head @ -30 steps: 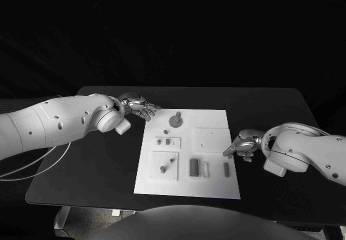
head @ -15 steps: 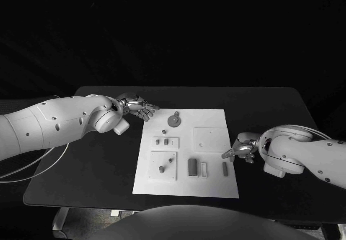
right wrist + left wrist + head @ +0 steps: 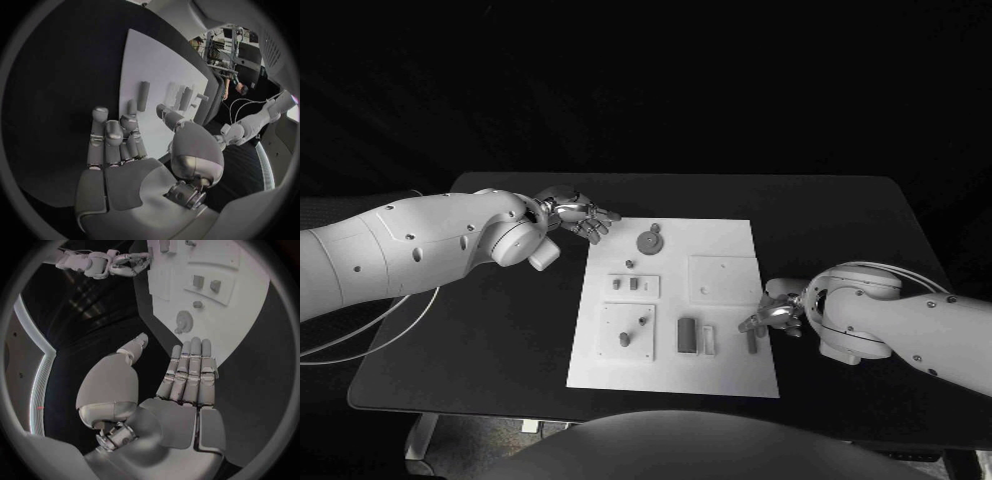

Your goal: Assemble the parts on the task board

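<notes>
On the desk the board carries several loose parts, so assembly looks barely begun, with the right robot hand spread empty beside a slim part and the left robot hand open.

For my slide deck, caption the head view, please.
Right hand reaches for a grey bar part at the task board edge; left hand hovers open beside its far corner.
</notes>
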`<state>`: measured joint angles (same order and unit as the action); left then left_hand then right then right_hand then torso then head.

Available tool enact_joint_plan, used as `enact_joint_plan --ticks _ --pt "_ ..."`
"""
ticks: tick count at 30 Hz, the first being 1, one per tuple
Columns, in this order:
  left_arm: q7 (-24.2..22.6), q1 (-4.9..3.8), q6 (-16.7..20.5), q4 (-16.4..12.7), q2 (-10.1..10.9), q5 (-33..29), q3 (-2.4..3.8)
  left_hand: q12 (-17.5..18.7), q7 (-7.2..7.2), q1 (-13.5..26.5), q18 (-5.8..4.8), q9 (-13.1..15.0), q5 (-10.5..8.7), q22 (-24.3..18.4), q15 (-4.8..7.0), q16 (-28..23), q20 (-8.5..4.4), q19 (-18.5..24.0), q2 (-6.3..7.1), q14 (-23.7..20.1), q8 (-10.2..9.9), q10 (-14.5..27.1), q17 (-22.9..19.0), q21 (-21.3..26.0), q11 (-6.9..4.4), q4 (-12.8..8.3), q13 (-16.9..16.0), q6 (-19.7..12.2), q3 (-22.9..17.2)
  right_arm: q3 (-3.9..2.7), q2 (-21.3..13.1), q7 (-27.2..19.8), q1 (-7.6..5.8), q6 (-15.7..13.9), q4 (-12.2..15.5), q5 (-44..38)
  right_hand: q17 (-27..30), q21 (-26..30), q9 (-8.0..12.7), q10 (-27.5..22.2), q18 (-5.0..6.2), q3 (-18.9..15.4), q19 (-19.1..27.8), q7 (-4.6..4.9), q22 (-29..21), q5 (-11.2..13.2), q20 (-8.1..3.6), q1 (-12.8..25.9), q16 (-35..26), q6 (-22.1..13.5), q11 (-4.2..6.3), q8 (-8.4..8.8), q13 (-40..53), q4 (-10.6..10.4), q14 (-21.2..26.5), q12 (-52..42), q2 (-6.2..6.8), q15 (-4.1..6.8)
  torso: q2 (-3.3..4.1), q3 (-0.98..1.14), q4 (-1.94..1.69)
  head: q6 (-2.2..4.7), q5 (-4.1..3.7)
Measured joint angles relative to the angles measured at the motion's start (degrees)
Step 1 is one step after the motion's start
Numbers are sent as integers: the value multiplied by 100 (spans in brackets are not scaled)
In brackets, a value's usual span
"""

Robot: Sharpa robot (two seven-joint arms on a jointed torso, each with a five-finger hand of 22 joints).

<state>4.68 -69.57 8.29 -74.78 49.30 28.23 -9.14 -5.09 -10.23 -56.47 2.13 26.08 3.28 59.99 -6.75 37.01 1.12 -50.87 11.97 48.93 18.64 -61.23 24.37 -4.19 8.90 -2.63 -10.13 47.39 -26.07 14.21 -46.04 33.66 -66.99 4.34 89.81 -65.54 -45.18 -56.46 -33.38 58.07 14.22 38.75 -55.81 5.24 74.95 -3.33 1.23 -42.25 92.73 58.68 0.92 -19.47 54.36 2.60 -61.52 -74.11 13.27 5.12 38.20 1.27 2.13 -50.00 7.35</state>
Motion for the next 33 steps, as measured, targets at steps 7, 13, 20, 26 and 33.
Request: enact_joint_plan --ticks 7,13,20,26,33 --pt "9 0 -8 -8 4 12 -2 0 0 0 0 0 0 0 0 0 0 0 0 0 0 0 5 0 0 14 0 0 14 -8 64 12 41 115 -16 -118 5 0 -16 0 0 0 0 -12 0 0 0 -12 0 14 0 -29 0 0 -1 0 -12 -1 -1 4 8 0 11" --pt "18 0 -20 -18 3 23 -3 0 0 0 0 -1 0 0 0 0 0 0 0 0 0 0 6 0 0 21 1 0 21 -32 157 13 117 168 -67 -311 5 -30 -67 0 0 -122 0 -27 0 0 0 -184 0 58 0 -73 0 267 -1 0 -184 -2 -1 8 12 0 19" --pt "30 0 -32 -31 3 34 -5 0 1 0 0 5 0 0 0 0 0 0 0 0 0 0 12 0 0 33 1 42 33 -64 238 5 181 168 -122 -537 14 -31 -151 18 0 -218 0 -14 0 0 0 -306 22 94 18 -128 9 689 -10 0 -490 -14 0 10 9 0 16" --pt "40 0 -40 -34 3 40 -5 0 1 0 0 4 0 0 0 0 0 0 0 0 21 0 12 0 0 33 2 42 33 -73 270 -10 208 157 -148 -652 26 -31 -150 21 0 -199 1 -50 0 0 1 -550 21 130 20 -217 9 1109 -9 0 -782 -17 0 10 9 0 15" --pt "56 0 -43 -36 10 50 -6 0 1 0 0 4 0 0 0 0 0 0 0 0 21 0 18 0 0 33 2 42 33 -75 274 -36 223 114 -131 -721 32 -31 -150 32 -9 -134 1 -57 0 30 1 -1019 20 138 31 -262 9 1386 -9 0 -1017 -25 0 8 9 0 26"
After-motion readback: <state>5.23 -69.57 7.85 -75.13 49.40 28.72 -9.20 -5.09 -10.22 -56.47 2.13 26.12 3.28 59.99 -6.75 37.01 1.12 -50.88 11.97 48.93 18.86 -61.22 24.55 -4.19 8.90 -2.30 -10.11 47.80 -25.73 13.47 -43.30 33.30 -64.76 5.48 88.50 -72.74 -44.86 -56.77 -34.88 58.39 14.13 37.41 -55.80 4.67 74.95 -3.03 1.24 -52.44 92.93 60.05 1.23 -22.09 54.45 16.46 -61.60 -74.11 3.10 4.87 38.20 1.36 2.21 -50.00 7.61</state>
